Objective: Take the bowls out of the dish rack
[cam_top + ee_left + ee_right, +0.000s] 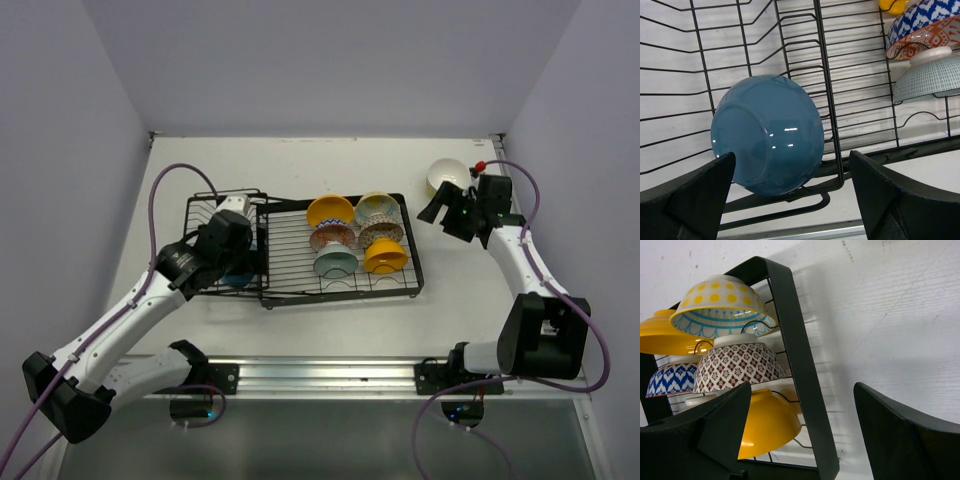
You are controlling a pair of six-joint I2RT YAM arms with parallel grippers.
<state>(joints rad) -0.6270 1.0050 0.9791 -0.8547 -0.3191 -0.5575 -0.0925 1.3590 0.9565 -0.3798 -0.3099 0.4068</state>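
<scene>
Left wrist: dish rack (827, 100) wires surround blue bowl (767, 132).

Robot lab booth, bare white walls (330, 60), white table (300, 165), aluminium mounting rail (330, 375)

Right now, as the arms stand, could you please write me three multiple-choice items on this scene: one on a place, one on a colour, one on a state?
1. Where is the white bowl?
A. on the table, outside the dish rack
B. inside the rack
C. stacked on a yellow bowl

2. What colour is the bowl just in front of the left gripper?
A. red
B. blue
C. white

3. How does the left gripper stand?
A. shut on a bowl
B. shut on a wire
C. open

Answers:
1 A: it sits on bare table beyond the rack's right end.
2 B: the left wrist view shows the blue bowl among the wires.
3 C: its fingers stand wide apart.
</scene>
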